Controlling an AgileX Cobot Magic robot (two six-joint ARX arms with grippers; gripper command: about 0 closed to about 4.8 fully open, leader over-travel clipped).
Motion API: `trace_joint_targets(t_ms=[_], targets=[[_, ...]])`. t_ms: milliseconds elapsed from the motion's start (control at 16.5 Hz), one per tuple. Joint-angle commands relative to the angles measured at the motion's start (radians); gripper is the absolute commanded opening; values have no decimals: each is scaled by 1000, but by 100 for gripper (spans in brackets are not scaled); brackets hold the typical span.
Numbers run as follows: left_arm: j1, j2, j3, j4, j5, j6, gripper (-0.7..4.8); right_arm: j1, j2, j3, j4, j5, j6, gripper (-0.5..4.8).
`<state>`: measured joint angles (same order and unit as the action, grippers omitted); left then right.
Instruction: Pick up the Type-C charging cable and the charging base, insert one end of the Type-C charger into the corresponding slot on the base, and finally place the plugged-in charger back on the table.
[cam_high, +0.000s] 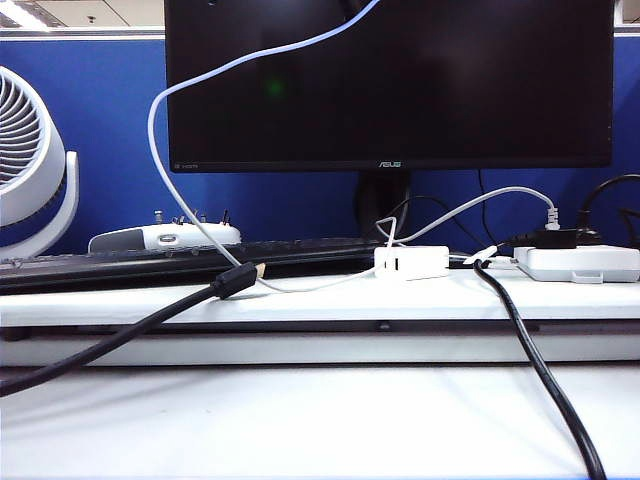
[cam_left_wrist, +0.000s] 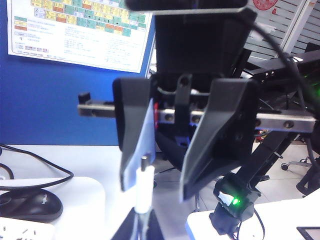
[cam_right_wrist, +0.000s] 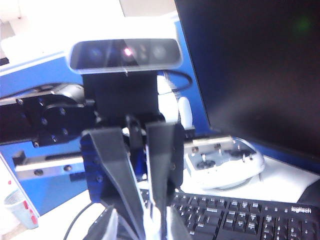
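Observation:
The Type-C charging cable (cam_high: 170, 185) climbs from the ledge in a tall loop and leaves the exterior view at the top; both grippers are above that view. My left gripper (cam_left_wrist: 137, 222) is shut on the cable just below its white plug (cam_left_wrist: 144, 187), which stands up with its metal tip showing. My right gripper (cam_left_wrist: 157, 191) faces it, jaws apart around the plug, and the plug lies against one finger (cam_left_wrist: 132, 160). From the right wrist view my left gripper (cam_right_wrist: 147, 210) appears shut. The charging base (cam_high: 410, 262) sits on the table's ledge (cam_high: 300, 300).
A black cable with a gold-tipped plug (cam_high: 240, 278) crosses the ledge. A white power strip (cam_high: 580, 262) lies at the right, with a thick black cable (cam_high: 540, 370) trailing forward. Behind stand the monitor (cam_high: 390, 80), keyboard (cam_high: 150, 262), gamepad (cam_high: 165, 237) and fan (cam_high: 30, 160).

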<state>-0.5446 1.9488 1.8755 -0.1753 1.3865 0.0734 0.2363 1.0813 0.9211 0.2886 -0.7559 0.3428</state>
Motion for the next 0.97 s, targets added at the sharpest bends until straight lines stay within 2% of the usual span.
trace_joint_targets(t_ms=[61,242,303,485,606,788,970], targets=[[-2,-6,4,10,5,-3,-6,0,-3,6,22,6,2,135],[-2,-6,4,10,5,-4,-6,0,-3,6,14,6,2,127],[-2,-6,4,10,5,-4,-6,0,-3,6,-2,6,2,80],[-2,-6,4,13,5,-5,-6,0,-3,6,-2,5,2,56],[-2,-6,5,18,5,-13,-6,0,-3,6,-3,5,2,56],[-2,-6,4,72,6,-75,-6,0,-2,6,-21,2,-3,56],[-2,-6,5,73,6,-75,-6,0,-2,6,-21,18,-3,53]])
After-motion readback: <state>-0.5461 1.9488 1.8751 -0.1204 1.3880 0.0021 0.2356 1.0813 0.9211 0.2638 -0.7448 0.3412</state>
